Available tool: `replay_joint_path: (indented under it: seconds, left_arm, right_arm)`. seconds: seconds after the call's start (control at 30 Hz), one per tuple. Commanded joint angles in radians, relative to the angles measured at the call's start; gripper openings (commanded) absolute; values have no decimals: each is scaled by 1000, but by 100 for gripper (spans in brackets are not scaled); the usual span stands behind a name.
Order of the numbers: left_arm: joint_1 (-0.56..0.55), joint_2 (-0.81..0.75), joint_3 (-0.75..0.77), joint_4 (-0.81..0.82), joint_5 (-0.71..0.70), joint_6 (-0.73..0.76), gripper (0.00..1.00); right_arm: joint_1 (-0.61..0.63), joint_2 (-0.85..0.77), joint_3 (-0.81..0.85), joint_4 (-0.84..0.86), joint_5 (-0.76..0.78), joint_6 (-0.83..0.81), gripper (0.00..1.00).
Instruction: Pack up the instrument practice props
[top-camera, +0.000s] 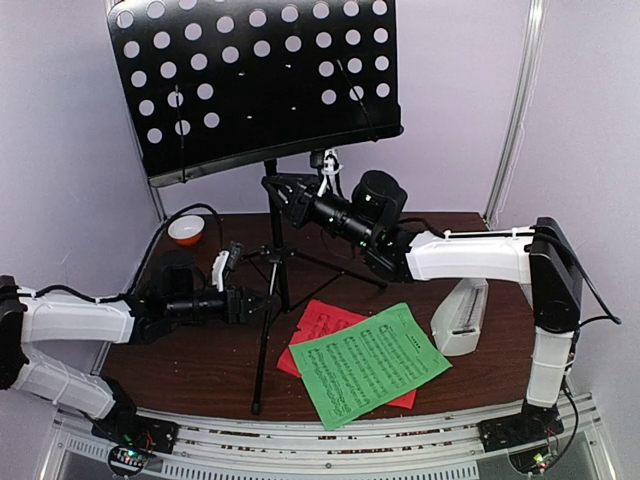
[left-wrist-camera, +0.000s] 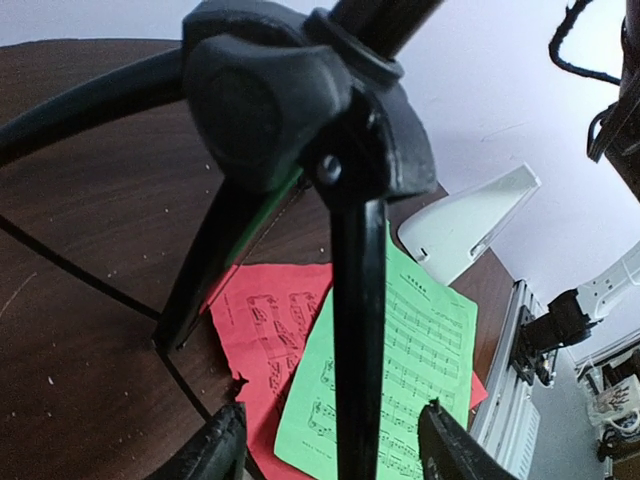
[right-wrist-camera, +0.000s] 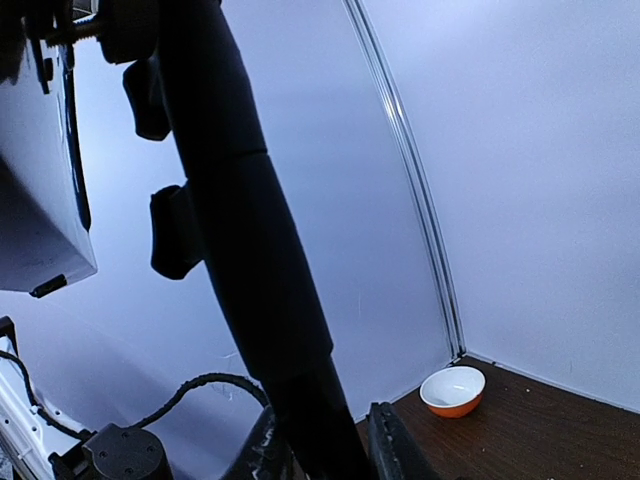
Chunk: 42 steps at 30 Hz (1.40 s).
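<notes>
The black music stand (top-camera: 270, 80) stands upright at the back middle of the table, its perforated desk high up. My right gripper (top-camera: 283, 197) is shut on the stand's pole (right-wrist-camera: 250, 300) below the desk, with a finger on each side. My left gripper (top-camera: 266, 303) is open, and its fingers (left-wrist-camera: 215, 450) straddle the stand's front tripod leg (left-wrist-camera: 358, 340) just below the hub without touching it. The green page (top-camera: 368, 362) lies over the red page (top-camera: 322, 322) on the table; both also show in the left wrist view, green (left-wrist-camera: 420, 350) and red (left-wrist-camera: 265, 330). The white metronome (top-camera: 462, 315) sits right of them.
A small orange-and-white bowl (top-camera: 186, 230) sits at the back left near the wall and shows in the right wrist view (right-wrist-camera: 453, 390). Black cables run along my arms. The tripod legs (top-camera: 330, 262) spread over the table's middle. Walls close in the back and sides.
</notes>
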Motion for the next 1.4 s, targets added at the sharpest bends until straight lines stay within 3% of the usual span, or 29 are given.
replay_joint_path:
  seconds: [0.0, 0.1, 0.2, 0.27, 0.73, 1.37]
  left_arm:
    - [-4, 59, 60, 80, -20, 24, 57]
    - [-6, 91, 85, 53, -29, 48, 39]
    - [-8, 90, 87, 35, -49, 64, 12]
    - [-11, 67, 82, 34, -70, 79, 0]
    - [-13, -250, 23, 107, -229, 182, 0]
    - [-13, -395, -26, 249, -232, 199, 0]
  right_arm:
    - [-2, 15, 34, 42, -17, 34, 15]
    - [-3, 9, 33, 48, -24, 30, 9]
    - [-2, 2, 34, 53, -32, 26, 0]
    - [-1, 0, 38, 58, -46, 29, 0]
    - [82, 32, 116, -42, -93, -14, 0]
    - [168, 20, 116, -143, -59, -60, 0]
